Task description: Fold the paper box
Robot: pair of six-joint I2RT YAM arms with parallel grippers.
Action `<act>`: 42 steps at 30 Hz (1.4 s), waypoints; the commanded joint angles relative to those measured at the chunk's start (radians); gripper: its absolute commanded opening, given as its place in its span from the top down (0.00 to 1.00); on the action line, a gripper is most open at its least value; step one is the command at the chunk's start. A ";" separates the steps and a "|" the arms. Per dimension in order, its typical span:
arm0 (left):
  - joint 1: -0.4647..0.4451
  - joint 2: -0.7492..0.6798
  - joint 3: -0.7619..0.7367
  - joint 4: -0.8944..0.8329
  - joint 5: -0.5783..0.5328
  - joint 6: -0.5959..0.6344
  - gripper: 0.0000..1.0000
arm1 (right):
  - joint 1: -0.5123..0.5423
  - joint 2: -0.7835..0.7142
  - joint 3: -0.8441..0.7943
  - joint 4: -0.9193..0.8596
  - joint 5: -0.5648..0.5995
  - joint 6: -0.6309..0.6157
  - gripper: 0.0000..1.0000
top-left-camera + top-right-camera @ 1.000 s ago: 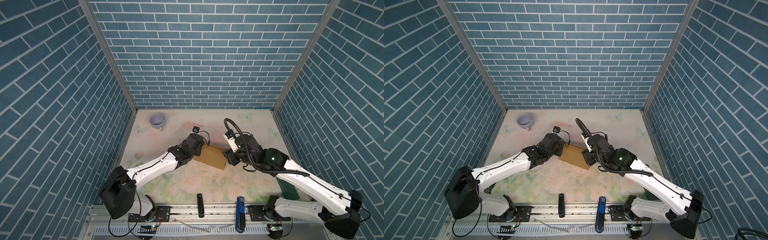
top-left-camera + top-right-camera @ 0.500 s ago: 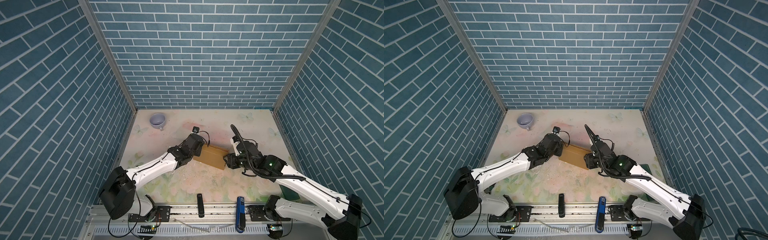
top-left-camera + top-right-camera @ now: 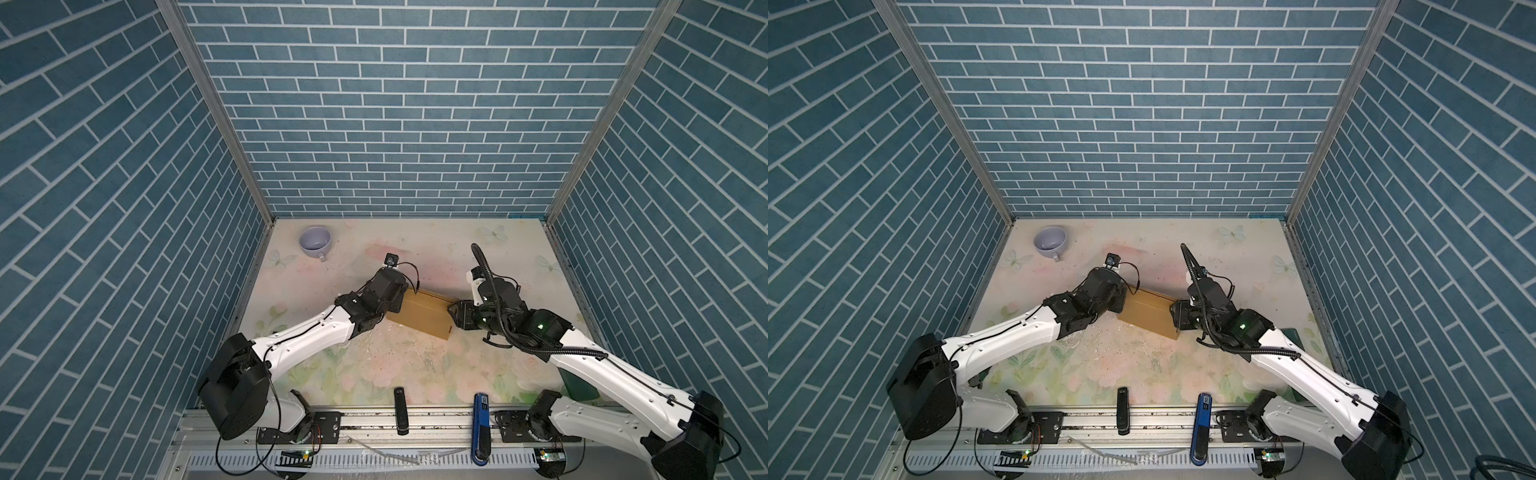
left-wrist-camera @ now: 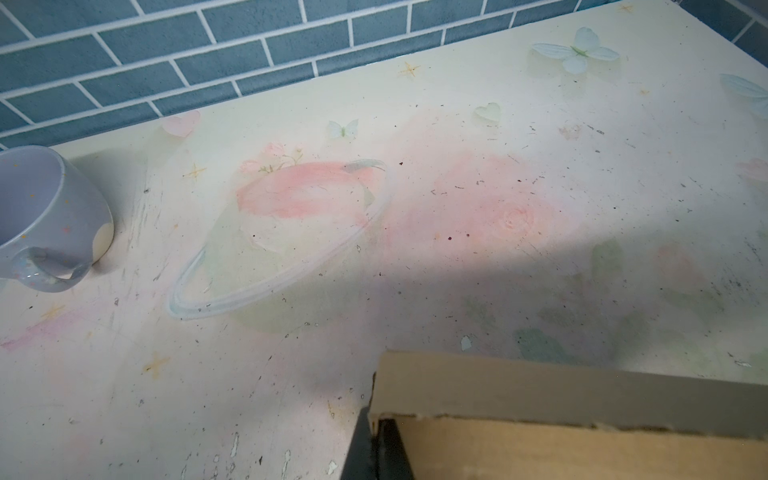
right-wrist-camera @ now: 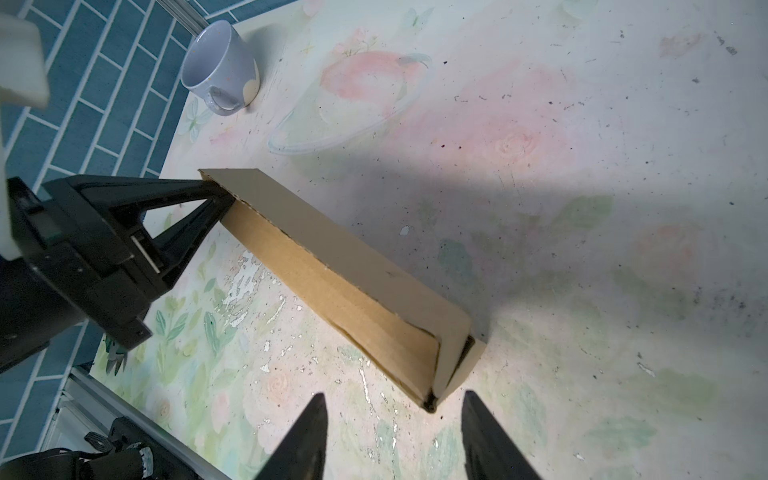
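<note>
Paper box (image 3: pixel 419 321), plain tan cardboard, pinched by left end effector (image 5: pixel 224 199)

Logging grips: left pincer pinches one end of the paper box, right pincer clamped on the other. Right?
No. The right pincer is open, not touching the paper box, as the right wrist view shows. The left pincer does pinch its end.

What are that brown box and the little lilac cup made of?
The paper box: matte tan cardboard, likely corrugated, judging by its rough cut edges. The cup: probably glazed ceramic; glossy lilac surface with highlights on the handle.
</note>
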 commanded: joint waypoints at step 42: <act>-0.019 0.026 -0.055 -0.109 0.031 -0.006 1.00 | -0.004 0.134 -0.012 0.141 -0.120 0.004 0.55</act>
